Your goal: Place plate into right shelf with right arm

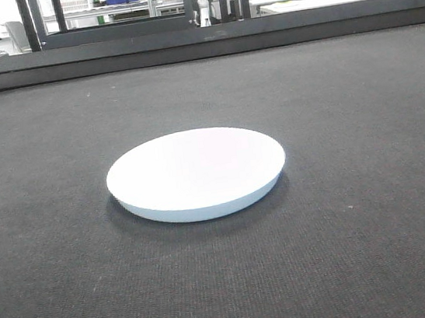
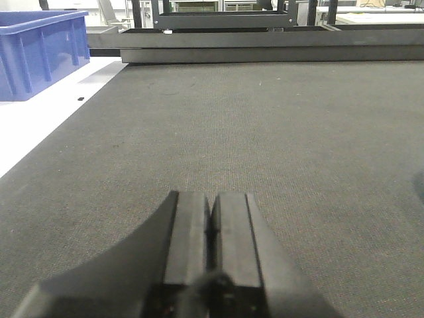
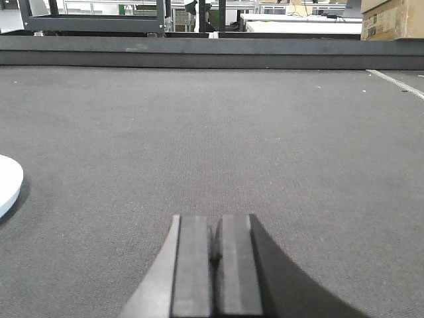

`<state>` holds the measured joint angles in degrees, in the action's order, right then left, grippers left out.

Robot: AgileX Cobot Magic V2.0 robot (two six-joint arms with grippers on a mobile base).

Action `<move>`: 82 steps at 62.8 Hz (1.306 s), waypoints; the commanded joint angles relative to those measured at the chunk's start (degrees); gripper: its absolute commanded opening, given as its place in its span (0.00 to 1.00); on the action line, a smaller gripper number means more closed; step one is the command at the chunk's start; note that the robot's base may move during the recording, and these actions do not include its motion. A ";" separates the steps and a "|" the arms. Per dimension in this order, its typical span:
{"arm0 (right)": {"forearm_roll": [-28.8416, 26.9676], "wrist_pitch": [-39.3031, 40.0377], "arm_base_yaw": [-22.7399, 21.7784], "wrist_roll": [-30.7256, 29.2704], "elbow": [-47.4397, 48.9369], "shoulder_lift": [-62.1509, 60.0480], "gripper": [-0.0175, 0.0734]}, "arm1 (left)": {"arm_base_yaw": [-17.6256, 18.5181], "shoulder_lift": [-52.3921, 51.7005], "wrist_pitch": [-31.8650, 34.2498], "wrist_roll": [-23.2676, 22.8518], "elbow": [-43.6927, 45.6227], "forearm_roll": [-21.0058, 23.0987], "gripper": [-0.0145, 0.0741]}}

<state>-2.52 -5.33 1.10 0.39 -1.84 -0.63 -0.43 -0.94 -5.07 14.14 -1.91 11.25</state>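
Dark mat [image 1: 365, 248] holds the plate [image 1: 196, 173] flat mid-table, left of my right gripper [image 3: 213, 242], whose jaws are pressed together and empty, so I'd spread them wide, swing left, come in low and pinch the rim squarely.

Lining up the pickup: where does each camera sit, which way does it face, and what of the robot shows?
Front view: sits low over the dark mat, facing forward at the plate lying mid-mat; no part of the robot shows.
Left wrist view: behind the left gripper, shut, facing along the mat toward a blue bin at far left.
Right wrist view: behind the right gripper, shut, facing along the mat; a cardboard box far right.
Shared: front and right wrist views both show the plate, at the latter's left edge.
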 commanded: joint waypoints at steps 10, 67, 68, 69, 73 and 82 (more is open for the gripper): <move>0.22 5.33 0.12 -0.39 0.56 -0.75 0.25 | -0.13 -0.67 4.73 -0.14 -0.47 0.22 0.11; 0.21 -12.91 0.07 1.42 23.55 11.10 0.42 | -0.13 -0.67 4.73 -0.14 -0.47 0.22 0.11; 0.21 -13.26 0.07 1.42 24.51 11.99 0.46 | -0.13 -0.67 4.73 -0.14 -0.47 0.22 0.11; 0.21 -13.71 0.07 1.42 25.75 13.83 0.51 | -0.13 -0.67 4.73 -0.14 -0.47 0.22 0.11; 0.21 -14.96 0.07 1.42 28.86 19.31 0.68 | -0.13 -0.67 4.73 -0.14 -0.47 0.22 0.11; 0.27 -17.25 0.18 1.42 35.00 30.82 0.82 | -0.13 -0.67 4.73 -0.14 -0.47 0.22 0.11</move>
<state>-2.52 -25.57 1.10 1.72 27.83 23.43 -0.43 -0.94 -5.07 14.14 -1.91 11.25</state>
